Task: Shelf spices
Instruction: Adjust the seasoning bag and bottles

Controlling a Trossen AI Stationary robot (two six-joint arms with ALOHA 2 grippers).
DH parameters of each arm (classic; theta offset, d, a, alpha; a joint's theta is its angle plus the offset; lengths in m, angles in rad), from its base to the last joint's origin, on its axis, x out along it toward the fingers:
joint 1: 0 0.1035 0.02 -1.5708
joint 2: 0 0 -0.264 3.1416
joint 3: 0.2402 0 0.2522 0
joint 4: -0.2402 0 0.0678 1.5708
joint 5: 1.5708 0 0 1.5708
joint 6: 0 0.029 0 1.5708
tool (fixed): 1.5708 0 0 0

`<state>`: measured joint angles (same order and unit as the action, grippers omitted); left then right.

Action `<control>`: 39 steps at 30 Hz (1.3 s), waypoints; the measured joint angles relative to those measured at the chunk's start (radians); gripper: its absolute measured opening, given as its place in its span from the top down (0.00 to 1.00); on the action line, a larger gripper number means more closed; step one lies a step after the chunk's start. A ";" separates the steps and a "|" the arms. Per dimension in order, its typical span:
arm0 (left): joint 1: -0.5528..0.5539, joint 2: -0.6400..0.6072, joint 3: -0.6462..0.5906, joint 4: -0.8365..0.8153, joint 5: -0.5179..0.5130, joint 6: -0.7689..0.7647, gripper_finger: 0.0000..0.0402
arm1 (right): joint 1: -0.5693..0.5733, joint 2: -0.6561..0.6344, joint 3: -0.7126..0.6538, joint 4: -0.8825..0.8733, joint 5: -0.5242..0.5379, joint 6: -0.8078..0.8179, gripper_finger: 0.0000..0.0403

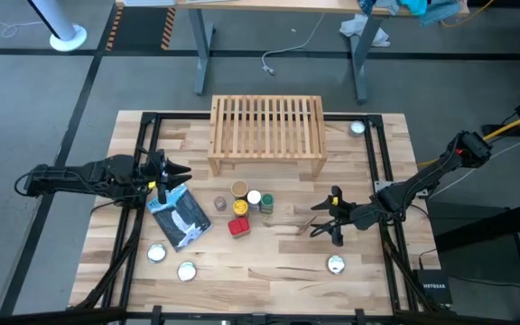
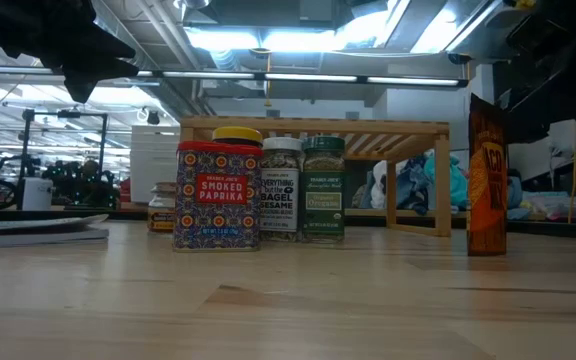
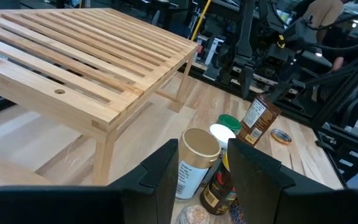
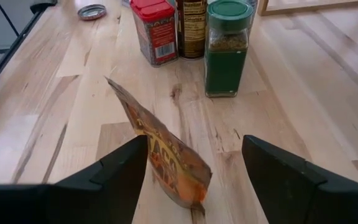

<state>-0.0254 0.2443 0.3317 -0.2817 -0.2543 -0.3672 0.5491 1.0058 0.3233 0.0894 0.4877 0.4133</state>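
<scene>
The light-wood shelf stands on its legs at the table's far middle. Just in front of it several spices stand upright in a cluster: jars with tan, white, green and yellow lids, a small clear jar and a red tin. An orange packet stands on its bottom edge to their right. My right gripper is open, and its fingers point at the packet from the right. My left gripper hangs open above the pouch's far end, holding nothing.
A blue-and-white pouch lies flat left of the cluster. Flat silver discs lie at the near left, near right and far right. Bare wood shows between the cluster and the near edge.
</scene>
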 joint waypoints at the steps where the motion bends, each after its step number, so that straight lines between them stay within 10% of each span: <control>1: 0.000 0.000 0.000 0.000 0.000 0.000 0.67 | 0.000 0.000 0.000 0.009 0.000 0.000 0.33; 19: 0.000 0.000 0.000 -0.001 0.000 0.000 0.67 | 0.000 0.205 0.000 0.103 -0.028 0.009 0.35; 39: 0.000 0.000 0.000 -0.001 0.000 0.000 0.67 | 0.000 0.388 0.000 0.418 0.044 0.008 0.79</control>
<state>-0.0257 0.2447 0.3321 -0.2825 -0.2539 -0.3672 0.5491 1.3934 0.3233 0.5078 0.5320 0.4216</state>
